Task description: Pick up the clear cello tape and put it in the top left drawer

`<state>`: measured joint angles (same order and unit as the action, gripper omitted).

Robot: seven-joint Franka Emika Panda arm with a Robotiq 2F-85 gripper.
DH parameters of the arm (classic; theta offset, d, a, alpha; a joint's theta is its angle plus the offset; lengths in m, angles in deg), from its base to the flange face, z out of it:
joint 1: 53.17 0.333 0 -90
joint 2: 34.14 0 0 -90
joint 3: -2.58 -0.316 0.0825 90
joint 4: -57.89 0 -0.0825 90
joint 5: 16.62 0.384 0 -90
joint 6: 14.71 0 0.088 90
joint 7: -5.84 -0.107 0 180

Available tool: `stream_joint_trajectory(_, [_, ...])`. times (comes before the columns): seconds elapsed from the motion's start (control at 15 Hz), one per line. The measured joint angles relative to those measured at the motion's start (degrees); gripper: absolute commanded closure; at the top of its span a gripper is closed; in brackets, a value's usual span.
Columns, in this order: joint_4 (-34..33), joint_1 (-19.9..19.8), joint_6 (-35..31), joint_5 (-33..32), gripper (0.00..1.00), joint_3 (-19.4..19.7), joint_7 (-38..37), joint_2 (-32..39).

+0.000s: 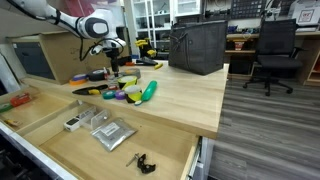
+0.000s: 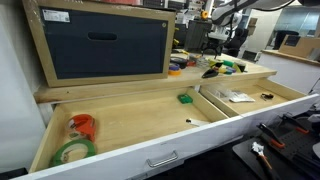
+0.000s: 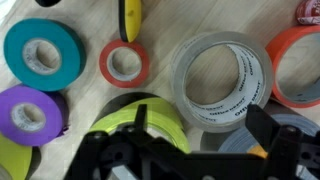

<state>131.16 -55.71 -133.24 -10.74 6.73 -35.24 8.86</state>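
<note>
The clear cello tape (image 3: 215, 80) lies flat on the wooden tabletop among other rolls; its inner ring carries printed lettering. My gripper (image 3: 200, 114) is open and hovers just above it. The left finger is over a lime-green roll (image 3: 120, 125) and the right finger is by the clear roll's lower right rim. In an exterior view the gripper (image 1: 113, 62) points down over the pile of tapes (image 1: 125, 92). The top left drawer (image 2: 130, 122) is pulled out, with an orange roll (image 2: 82, 126) and a green roll (image 2: 72, 151) in it. It also shows at an exterior view's left edge (image 1: 18, 108).
Around the clear roll lie teal (image 3: 42, 55), small red (image 3: 123, 63), purple (image 3: 30, 115), orange-red (image 3: 300, 65) and grey (image 3: 240, 142) rolls. The open drawer's right compartment holds a grey foil packet (image 1: 110, 134) and black clip (image 1: 143, 161). A black bin (image 1: 195, 47) stands behind.
</note>
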Motion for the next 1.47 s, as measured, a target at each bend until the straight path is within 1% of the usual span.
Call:
stream_joint_trajectory(0.2, [4.99,1.43,-3.13,-0.05,0.00,0.88,-0.97,-1.57])
stream_joint_trajectory(0.4, [8.83,2.46,-3.61,-0.07,0.00,1.20,-0.97,-3.03])
stream_joint_trajectory(0.67, [12.01,3.21,-3.83,-0.23,0.01,1.77,-0.97,-4.44])
stream_joint_trajectory(0.73, [12.64,3.30,-4.04,-0.28,0.25,1.87,-0.97,-4.75])
stream_joint_trajectory(0.8, [13.19,3.37,-4.33,-0.37,0.25,1.96,-0.97,-5.04])
stream_joint_trajectory(0.87, [13.66,3.48,-4.72,-0.55,0.32,2.10,-0.97,-5.26])
stream_joint_trajectory(0.93, [14.09,3.68,-5.16,-0.80,0.39,2.35,-0.97,-5.49])
stream_joint_trajectory(1.0, [14.59,3.90,-5.68,-1.05,0.48,2.58,-0.98,-5.75])
stream_joint_trajectory(1.27, [16.55,4.69,-8.53,-1.57,0.77,3.31,-1.04,-6.62])
stream_joint_trajectory(1.33, [16.96,4.79,-9.17,-1.70,0.85,3.35,-1.05,-6.79])
stream_joint_trajectory(1.47, [17.81,4.89,-10.31,-2.07,0.98,3.38,-1.08,-7.19])
